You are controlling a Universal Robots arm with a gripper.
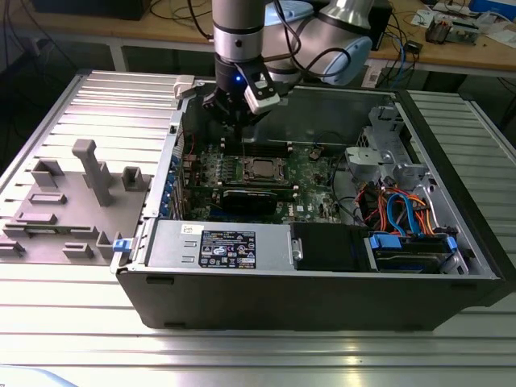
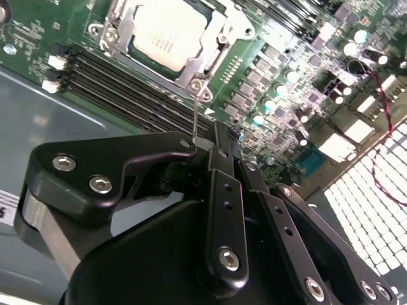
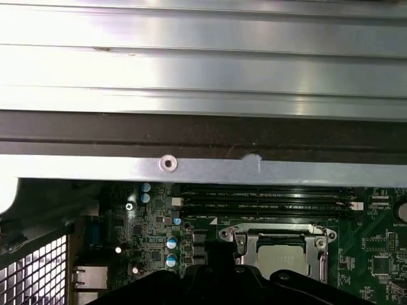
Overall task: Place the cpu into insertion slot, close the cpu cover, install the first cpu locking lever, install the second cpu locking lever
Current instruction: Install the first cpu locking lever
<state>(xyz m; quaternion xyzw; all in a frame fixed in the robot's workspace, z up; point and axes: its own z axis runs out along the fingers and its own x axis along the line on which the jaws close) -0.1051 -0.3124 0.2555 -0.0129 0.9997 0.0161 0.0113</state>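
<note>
Dull silver-grey metal: that's the cpu (image 2: 166, 35), and you've got it already seated flat in the insertion slot (image 2: 127, 54) on the green board. The cpu cover (image 2: 219, 39) frame lies down around it, chip top showing through the middle opening.

Your gripper (image 2: 219, 136) hangs above the board, just off the socket corner nearest the long black memory slots (image 2: 121, 89). Fingers look pressed together w/ no daylight between tips. A thin silvery wire, prob. a cpu locking lever (image 2: 194, 117), runs from that socket corner straight toward the fingertips; its long axis points from socket to claw, nearly in line w/ the fingers. Can't tell if the tips actually pinch its end or just sit beside it.

In the exterior view the gripper (image 1: 236, 121) sits over the socket's far side, cpu (image 1: 260, 168) a bit nearer the camera. In the first wrist view the socket (image 3: 280, 254) lies just beyond the black gripper body, memory slots past it.
</note>
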